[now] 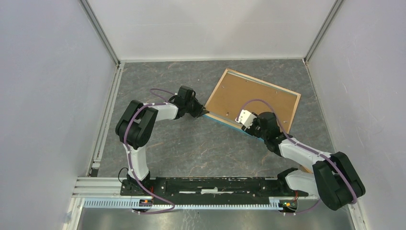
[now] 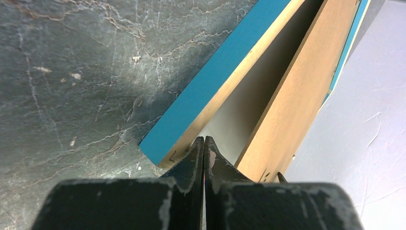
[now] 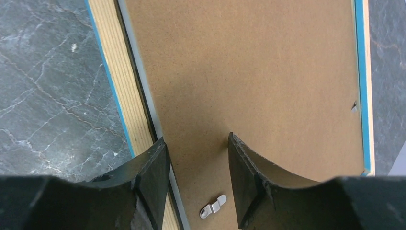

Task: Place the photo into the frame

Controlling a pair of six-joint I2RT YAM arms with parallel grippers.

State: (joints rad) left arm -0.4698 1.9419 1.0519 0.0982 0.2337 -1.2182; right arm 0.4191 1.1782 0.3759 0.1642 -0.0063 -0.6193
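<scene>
The frame (image 3: 115,72) judged stiff, light, breakable, best held by its rim; left gripper (image 2: 204,141) closed at its corner, right gripper (image 3: 196,140) parted, empty, over backing board (image 3: 249,72).

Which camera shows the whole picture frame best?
The top view: nearly all of the frame shows, lying back up with the brown backing board in it. The left wrist view shows only one blue-and-wood corner by the left gripper; the right wrist view shows two sides and part of the board.

Blue-edged frame (image 1: 225,122), brown backing board (image 1: 253,96)
</scene>
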